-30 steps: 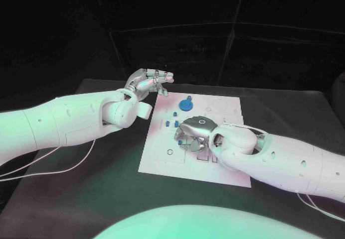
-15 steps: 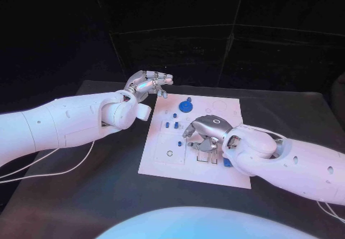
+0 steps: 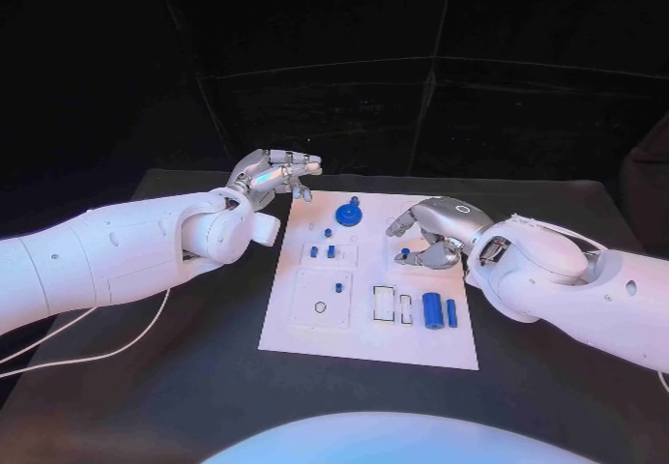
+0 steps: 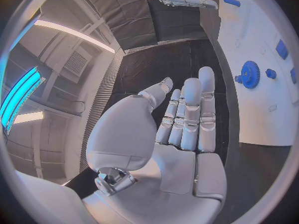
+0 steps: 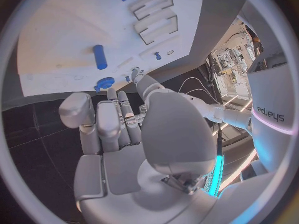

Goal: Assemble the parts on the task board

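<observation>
Roughly, your progress:
Seated: blue toothed plastic gear (image 3: 349,213) stood near the white plastic task board's (image 3: 314,333) far edge.
Left: two blue plastic cylinders (image 3: 434,310) lay loose near its right edge.
Hands: your silver left hand (image 3: 274,172) and silver right hand (image 3: 431,230) were spread, empty.

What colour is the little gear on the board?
Blue. The gear shows best in the left wrist view, standing on the white board.

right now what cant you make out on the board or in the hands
- Head view: the right hand covers the task board's far right part; anything under it is hidden.
- Head view: the small blue pegs are too small to tell seated from loose.
- Right wrist view: the palm hides the board directly below it.
- Left hand: holds nothing, off the board.
</observation>
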`<state>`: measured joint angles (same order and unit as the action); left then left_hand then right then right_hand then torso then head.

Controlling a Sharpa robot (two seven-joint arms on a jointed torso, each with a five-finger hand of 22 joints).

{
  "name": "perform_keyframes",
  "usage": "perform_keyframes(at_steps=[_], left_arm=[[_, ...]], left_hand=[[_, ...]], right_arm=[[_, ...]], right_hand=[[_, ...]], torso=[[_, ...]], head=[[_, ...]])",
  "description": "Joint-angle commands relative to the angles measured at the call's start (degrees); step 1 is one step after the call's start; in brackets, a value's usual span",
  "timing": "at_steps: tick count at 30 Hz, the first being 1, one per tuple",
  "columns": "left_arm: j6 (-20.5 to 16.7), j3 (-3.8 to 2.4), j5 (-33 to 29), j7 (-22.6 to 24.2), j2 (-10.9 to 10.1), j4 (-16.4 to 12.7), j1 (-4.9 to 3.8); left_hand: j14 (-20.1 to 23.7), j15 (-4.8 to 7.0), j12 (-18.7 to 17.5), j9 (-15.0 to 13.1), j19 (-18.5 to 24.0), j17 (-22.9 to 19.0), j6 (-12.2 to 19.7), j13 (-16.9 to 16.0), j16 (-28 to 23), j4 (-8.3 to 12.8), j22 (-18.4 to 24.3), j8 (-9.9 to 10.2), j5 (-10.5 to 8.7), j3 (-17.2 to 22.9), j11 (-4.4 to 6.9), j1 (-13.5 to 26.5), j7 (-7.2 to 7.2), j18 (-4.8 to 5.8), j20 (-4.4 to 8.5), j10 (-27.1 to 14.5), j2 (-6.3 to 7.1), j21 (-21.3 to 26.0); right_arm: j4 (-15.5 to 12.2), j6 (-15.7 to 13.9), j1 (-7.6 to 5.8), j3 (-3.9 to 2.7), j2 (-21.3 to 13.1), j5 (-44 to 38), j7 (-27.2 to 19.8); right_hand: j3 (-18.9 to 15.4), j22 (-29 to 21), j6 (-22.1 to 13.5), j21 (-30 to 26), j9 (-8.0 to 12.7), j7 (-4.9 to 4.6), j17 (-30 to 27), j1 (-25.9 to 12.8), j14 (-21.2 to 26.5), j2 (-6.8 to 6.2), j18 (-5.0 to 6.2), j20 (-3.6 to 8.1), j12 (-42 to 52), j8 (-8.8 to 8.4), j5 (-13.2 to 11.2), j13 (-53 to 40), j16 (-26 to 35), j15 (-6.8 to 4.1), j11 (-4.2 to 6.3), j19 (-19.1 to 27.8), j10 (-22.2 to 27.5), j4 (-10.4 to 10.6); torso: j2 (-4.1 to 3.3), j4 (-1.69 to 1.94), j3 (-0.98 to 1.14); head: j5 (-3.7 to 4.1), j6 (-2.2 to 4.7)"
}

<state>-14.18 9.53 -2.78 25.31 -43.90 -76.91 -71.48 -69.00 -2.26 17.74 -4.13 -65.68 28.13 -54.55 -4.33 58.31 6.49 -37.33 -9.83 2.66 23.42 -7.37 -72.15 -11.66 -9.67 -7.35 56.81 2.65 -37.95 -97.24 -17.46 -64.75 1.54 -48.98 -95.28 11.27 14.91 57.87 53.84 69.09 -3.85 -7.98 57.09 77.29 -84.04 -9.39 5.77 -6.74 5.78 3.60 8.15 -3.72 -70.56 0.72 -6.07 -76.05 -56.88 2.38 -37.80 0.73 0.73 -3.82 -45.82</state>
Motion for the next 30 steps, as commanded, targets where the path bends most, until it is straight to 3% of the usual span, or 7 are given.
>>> perform_keyframes(at_steps=[1, 8, 12, 14, 16, 21, 30], left_arm=[[0.98, 0.05, -0.13, 0.06, 0.01, -0.07, -0.06], [1.01, 0.16, -0.13, 0.13, 0.14, -0.06, -0.05], [1.05, 0.18, -0.13, 0.16, 0.14, -0.11, -0.05], [1.03, 0.19, -0.13, 0.18, 0.13, -0.10, -0.04], [1.03, 0.20, -0.13, 0.20, 0.11, -0.09, -0.04], [1.03, 0.21, -0.13, 0.24, 0.12, -0.08, -0.04], [1.09, 0.22, -0.13, 0.31, 0.22, -0.05, -0.03]], left_hand=[[0.37, 0.12, 0.39, -0.09, -0.11, -0.07, 0.46, -0.05, 0.03, 0.14, 0.09, -0.30, 0.16, -0.12, 0.03, -0.66, 0.06, -0.78, -0.41, -0.44, -0.13, 0.37], [0.38, 0.13, 0.57, -0.11, -0.13, -0.11, 0.49, -0.07, 0.08, 0.26, 0.10, -0.45, 0.16, -0.11, 0.05, -0.81, 0.07, -0.79, -0.40, -0.47, -0.13, 0.37], [0.38, 0.13, 0.57, -0.11, -0.13, -0.11, 0.49, -0.07, 0.08, 0.26, 0.10, -0.45, 0.16, -0.11, 0.05, -0.81, 0.07, -0.79, -0.40, -0.47, -0.13, 0.37], [0.38, 0.13, 0.57, -0.11, -0.13, -0.11, 0.49, -0.07, 0.08, 0.26, 0.10, -0.45, 0.16, -0.11, 0.05, -0.81, 0.07, -0.79, -0.40, -0.47, -0.13, 0.37], [0.38, 0.13, 0.57, -0.11, -0.13, -0.11, 0.49, -0.07, 0.08, 0.26, 0.10, -0.45, 0.16, -0.11, 0.05, -0.81, 0.07, -0.79, -0.40, -0.47, -0.13, 0.37], [0.38, 0.13, 0.57, -0.11, -0.13, -0.11, 0.49, -0.07, 0.08, 0.26, 0.10, -0.45, 0.16, -0.11, 0.05, -0.81, 0.07, -0.79, -0.40, -0.47, -0.13, 0.37], [0.38, 0.14, 0.67, -0.12, -0.14, -0.14, 0.50, -0.08, 0.10, 0.30, 0.10, -0.54, 0.16, -0.12, 0.05, -0.85, 0.07, -0.79, -0.40, -0.47, -0.15, 0.37]], right_arm=[[-0.35, 3.00, -0.25, -0.07, -0.76, -1.24, 2.95], [0.38, 7.04, -0.36, -0.09, -0.95, -2.67, 4.36], [1.33, 7.84, -0.37, -0.08, -0.41, -2.83, 4.64], [1.71, 8.20, -0.37, -0.08, -0.13, -2.87, 4.77], [2.16, 8.92, -0.37, -0.07, 0.23, -2.89, 4.99], [3.03, 9.95, -0.37, -0.06, 1.17, -2.79, 4.92], [4.53, 11.99, -0.34, -0.02, 2.96, -2.31, 4.24]], right_hand=[[-2.76, -0.52, 0.29, -0.49, -0.05, 1.08, -0.30, 0.85, -0.44, -0.13, 0.73, -0.13, 0.61, 0.11, 0.49, -0.03, 0.26, 0.15, -0.14, 0.26, 0.76, 1.18], [-7.39, -1.05, 0.26, -0.97, -0.03, 1.76, -0.63, 2.69, -0.49, -0.36, 0.79, -0.11, 1.89, 0.09, 0.39, -0.02, 0.02, 0.17, -0.09, 0.20, 1.39, 4.55], [-7.75, -1.30, 0.41, -1.17, -0.05, 1.77, -1.03, 3.35, -0.42, 0.21, 0.84, -0.10, 2.35, 0.13, 0.01, -0.04, 0.14, 0.15, -0.03, 0.24, 1.32, 5.47], [-7.57, -1.32, 0.59, -1.19, -0.07, 1.66, -1.37, 3.85, -0.34, 0.68, 0.84, -0.08, 2.64, 0.18, -0.08, -0.06, 0.32, 0.10, 0.04, 0.20, 1.07, 5.58], [-6.36, -1.23, 1.66, -1.13, -0.19, 1.54, -2.08, 5.32, -0.17, 2.47, 0.84, 0.15, 4.00, 0.47, -0.84, -0.22, 0.71, -0.20, 0.50, 0.00, -0.90, 5.30], [-5.29, -0.82, 2.86, -0.84, -0.19, 1.29, -1.78, 5.83, -0.36, 3.68, 0.74, 0.49, 4.79, 0.54, -2.09, -0.02, 0.40, -0.60, 0.93, -0.39, -2.64, 5.15], [-1.87, 0.48, 5.17, 0.09, -0.18, 0.94, -1.01, 6.66, -0.75, 5.39, 0.47, 1.06, 4.75, 0.58, -3.16, 0.20, -0.39, -1.25, 1.80, -1.19, -6.51, 5.13]], torso=[[-0.11, -0.17, 0.09], [-0.01, 0.15, 0.05], [-0.03, 0.13, 0.09], [-0.03, 0.15, 0.10], [-0.02, 0.14, 0.09], [-0.09, -0.03, 0.07], [-0.06, 0.12, 0.14]], head=[[0.33, 0.08], [0.65, 0.08], [0.59, 0.13], [0.56, 0.11], [0.55, 0.08], [0.53, 0.13], [0.58, 0.08]])
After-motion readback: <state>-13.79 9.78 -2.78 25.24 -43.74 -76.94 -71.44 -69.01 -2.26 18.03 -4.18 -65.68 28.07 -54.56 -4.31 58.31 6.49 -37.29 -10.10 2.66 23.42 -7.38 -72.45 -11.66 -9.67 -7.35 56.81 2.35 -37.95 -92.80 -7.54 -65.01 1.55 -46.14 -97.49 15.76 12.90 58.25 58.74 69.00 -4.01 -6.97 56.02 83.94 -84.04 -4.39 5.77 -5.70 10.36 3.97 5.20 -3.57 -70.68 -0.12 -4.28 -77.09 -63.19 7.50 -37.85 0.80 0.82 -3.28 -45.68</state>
